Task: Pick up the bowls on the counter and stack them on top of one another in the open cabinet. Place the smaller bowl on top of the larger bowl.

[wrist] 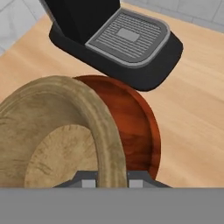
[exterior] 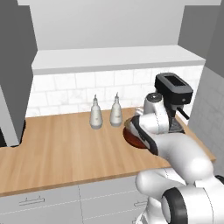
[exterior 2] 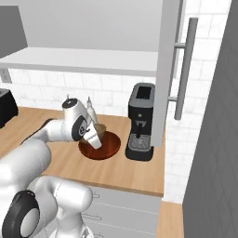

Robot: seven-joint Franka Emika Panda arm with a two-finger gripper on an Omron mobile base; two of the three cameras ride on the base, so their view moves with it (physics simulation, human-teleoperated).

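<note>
The jaws (wrist: 111,177) are closed on the rim of the small tan-olive wooden bowl (wrist: 57,135), just above the wide reddish-brown bowl (wrist: 131,127) on the tabletop (wrist: 192,122); nothing is shelved yet.

The tan bowl (wrist: 57,131) filled the lower left of the hand view — tilted, rim nearest the camera. Behind it, mid-frame, the reddish-brown bowl (wrist: 135,127) sat on the counter (wrist: 197,109) — glossy, shallow.

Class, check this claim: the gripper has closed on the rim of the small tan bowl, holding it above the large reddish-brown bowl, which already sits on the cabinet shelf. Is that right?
Not quite. The larger bowl sits on the counter, beside the coffee machine, as the right base view shows. The rest holds: the gripper is closed on the smaller bowl.
</note>
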